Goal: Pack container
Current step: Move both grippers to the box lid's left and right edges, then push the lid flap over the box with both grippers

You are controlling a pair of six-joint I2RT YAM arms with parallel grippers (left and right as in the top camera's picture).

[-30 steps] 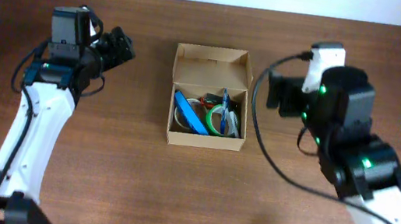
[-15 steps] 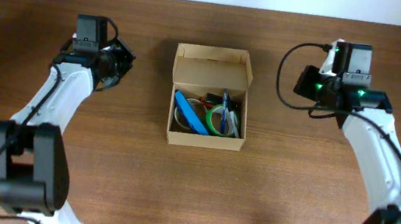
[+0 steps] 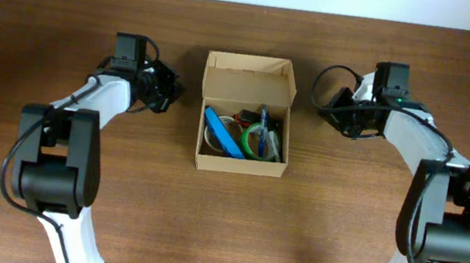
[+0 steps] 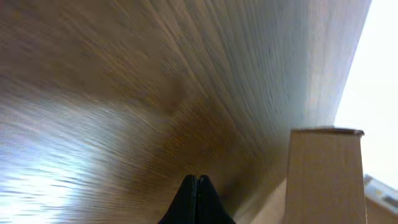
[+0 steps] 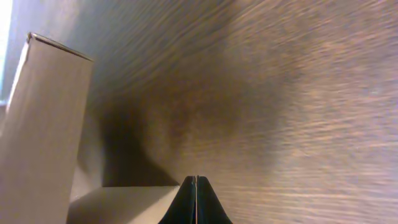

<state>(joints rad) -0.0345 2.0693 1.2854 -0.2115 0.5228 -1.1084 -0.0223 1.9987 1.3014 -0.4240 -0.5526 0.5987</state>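
Centrally on the wooden table (image 3: 230,232) sits the open box (image 3: 250,78), flap folded back, a blue packet (image 3: 223,132) and small items inside. Left gripper (image 4: 196,180) and right gripper (image 5: 196,179) flank it, near its side walls, both clenched shut and empty.

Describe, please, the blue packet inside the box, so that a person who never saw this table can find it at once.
In the middle of the brown wooden table stands an open tan cardboard box. The blue packet lies slanted in its left part. It is the only flat, broad blue piece; the neighbours on its right are a green ring and thinner things.
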